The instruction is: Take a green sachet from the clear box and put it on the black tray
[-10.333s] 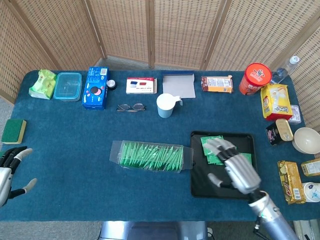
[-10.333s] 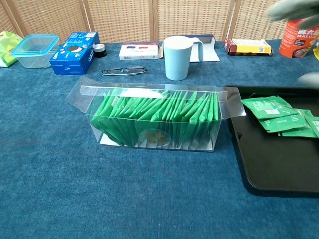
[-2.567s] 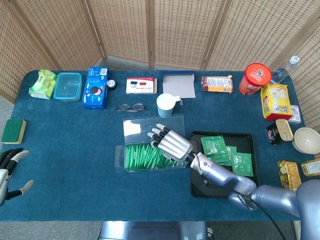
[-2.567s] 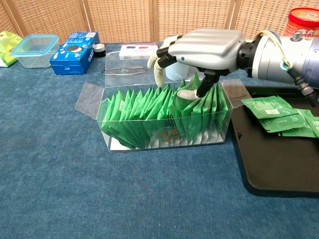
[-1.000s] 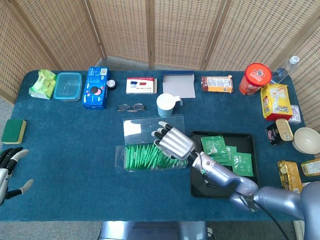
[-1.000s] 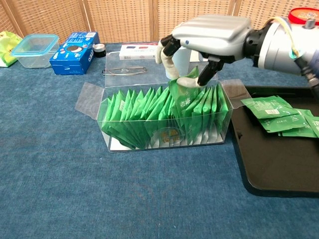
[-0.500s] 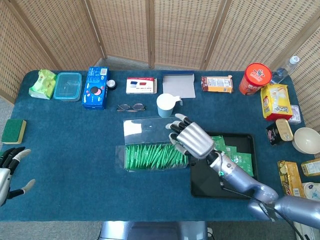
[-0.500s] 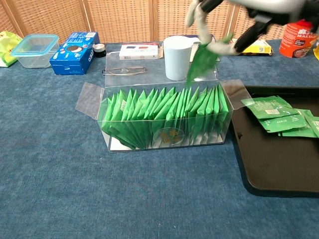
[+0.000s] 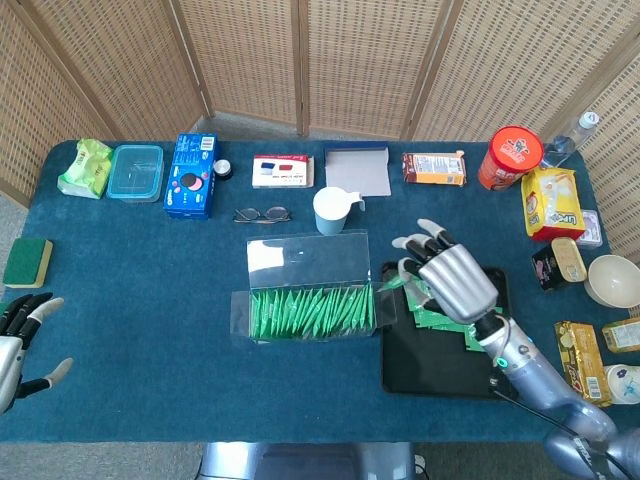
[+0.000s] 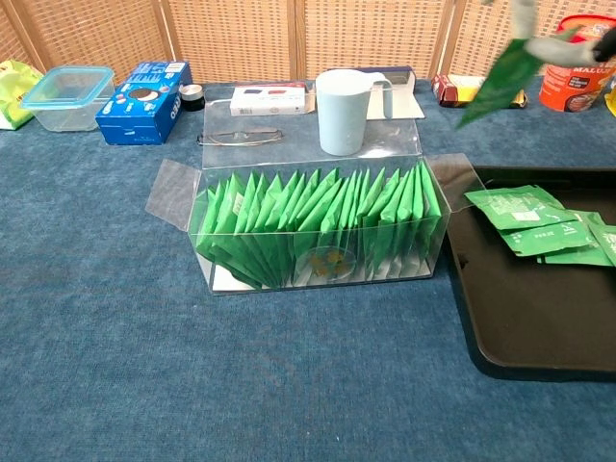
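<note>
**Head view: sachet lifted clear, hanging over the tray's left edge**

Head view shows the right hand (image 9: 449, 280) above the left part of the black tray (image 9: 440, 370), just right of the clear box (image 9: 305, 308). A green sachet (image 10: 500, 79) dangles from its fingertips; in the chest view it appears as a blurred green streak high at the right, pinched by its top edge, with only the fingertips entering the picture. So the right hand is gripping the sachet between thumb and finger, while its other fingers look loosely spread.

The clear box sits at the table's centre, lid flap open toward the far side, packed with upright green sachets. Several more sachets (image 10: 525, 223) already lie flat on the far part of the tray.

The left hand (image 9: 20, 330) hovers above the near left edge of the table, fingers apart, holding nothing.

The sachet looks very light, thin and floppy, probably with a slick film surface. A pinch at one top corner or seam seems the sensible hold, though it will swing and could slip from a light grip. It should land safely even if released low over the tray.
</note>
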